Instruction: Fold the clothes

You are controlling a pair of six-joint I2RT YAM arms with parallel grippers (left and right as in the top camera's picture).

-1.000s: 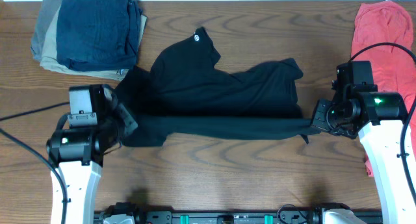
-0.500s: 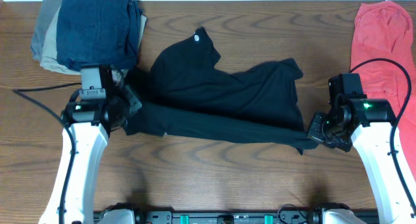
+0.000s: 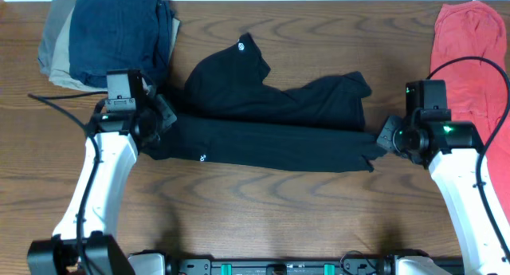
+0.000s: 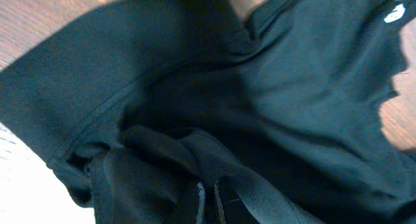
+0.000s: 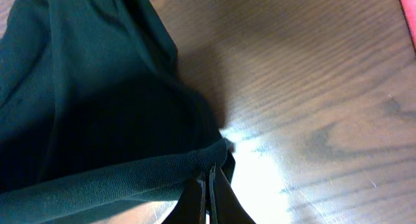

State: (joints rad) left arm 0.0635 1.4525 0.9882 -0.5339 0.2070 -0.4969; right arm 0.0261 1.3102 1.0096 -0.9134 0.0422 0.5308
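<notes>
A black polo shirt [image 3: 271, 115] lies across the middle of the wooden table, its lower edge folded up into a long band. My left gripper [image 3: 155, 123] is shut on the shirt's left end; in the left wrist view the fabric [image 4: 195, 87] bunches around the closed jaws [image 4: 209, 201]. My right gripper [image 3: 382, 141] is shut on the shirt's right end; in the right wrist view the hem [image 5: 117, 178] is pinched between the jaws [image 5: 209, 185] well above the table.
A stack of folded clothes, dark blue on top [image 3: 115, 36] over khaki, sits at the back left. A red garment [image 3: 470, 44] lies along the right edge. Bare wood [image 3: 263, 219] runs along the front of the table.
Both grippers have carried the shirt's front edge away from me, folding the lower band up over the body. The left arm moved down and toward the back; the right moved slightly toward the back.
</notes>
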